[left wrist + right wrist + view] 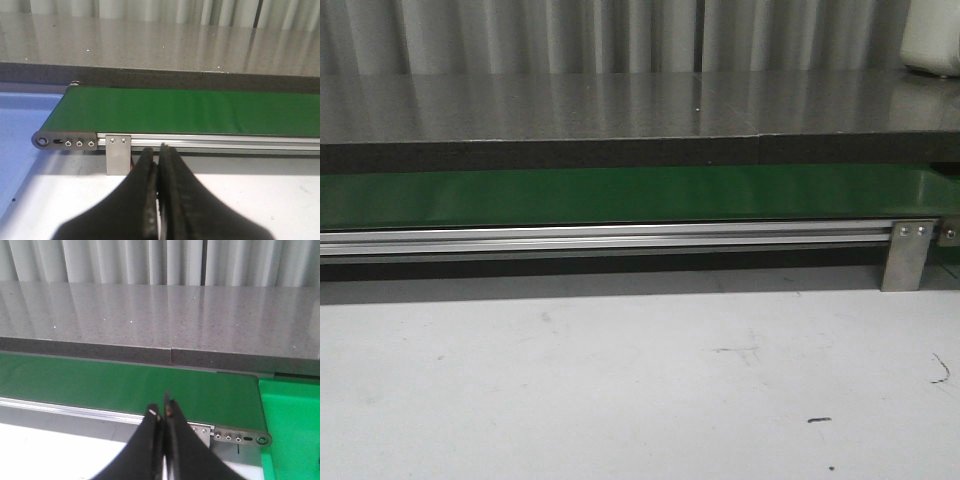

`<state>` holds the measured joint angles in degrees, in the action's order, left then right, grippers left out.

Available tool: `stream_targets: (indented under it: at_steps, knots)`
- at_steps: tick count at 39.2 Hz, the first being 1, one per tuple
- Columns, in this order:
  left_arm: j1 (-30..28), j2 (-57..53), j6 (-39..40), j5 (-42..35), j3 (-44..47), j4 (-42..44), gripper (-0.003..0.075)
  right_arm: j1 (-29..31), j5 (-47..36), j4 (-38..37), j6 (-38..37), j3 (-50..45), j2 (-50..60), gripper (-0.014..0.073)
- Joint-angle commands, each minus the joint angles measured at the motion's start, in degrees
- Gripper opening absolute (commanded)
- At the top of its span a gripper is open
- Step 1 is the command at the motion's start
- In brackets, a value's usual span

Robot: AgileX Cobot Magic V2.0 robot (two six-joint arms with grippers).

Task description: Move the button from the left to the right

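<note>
Both the left gripper [158, 150] and right gripper [161, 411] are hanging with fingers pressed together, holding nothing, near the green belt [620, 195], and the button is showing in no view.

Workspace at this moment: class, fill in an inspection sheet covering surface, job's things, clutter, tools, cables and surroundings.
Surface: white table with small dark marks; green belt on an aluminium rail runs behind it.
Job's things: button, nothing seen in any view.
Clutter: nothing seen on the belt.
Tools: left tool shut, holding nothing; right tool shut, holding nothing; both face the belt.
Cables: nothing seen.
Surroundings: grey speckled counter behind the belt, pale curtain beyond, green bin at the belt's right end.
</note>
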<state>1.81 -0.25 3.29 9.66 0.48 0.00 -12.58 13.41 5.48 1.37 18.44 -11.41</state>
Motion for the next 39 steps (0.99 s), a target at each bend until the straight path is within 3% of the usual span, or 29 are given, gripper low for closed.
stream_targets:
  at_steps: [1,19,31,39]
  knots:
    - [0.4,-1.1,0.6,-5.4,1.7,0.0,-0.0021,-0.2,-5.0,0.0,0.3,1.4,-0.6,-0.0067]
    - [0.4,-1.1,0.6,-5.4,1.7,0.0,-0.0021,0.1,-5.6,0.0,0.3,-0.2,-0.6,-0.0067]
    - [0.4,-1.1,0.6,-5.4,1.7,0.0,-0.0021,9.9,-6.2,0.4,0.3,-14.1,7.7,-0.0067]
    - [0.4,-1.0,0.6,-5.4,1.7,0.0,-0.0021,12.6,-4.9,0.5,0.3,-19.5,13.0,-0.0067]
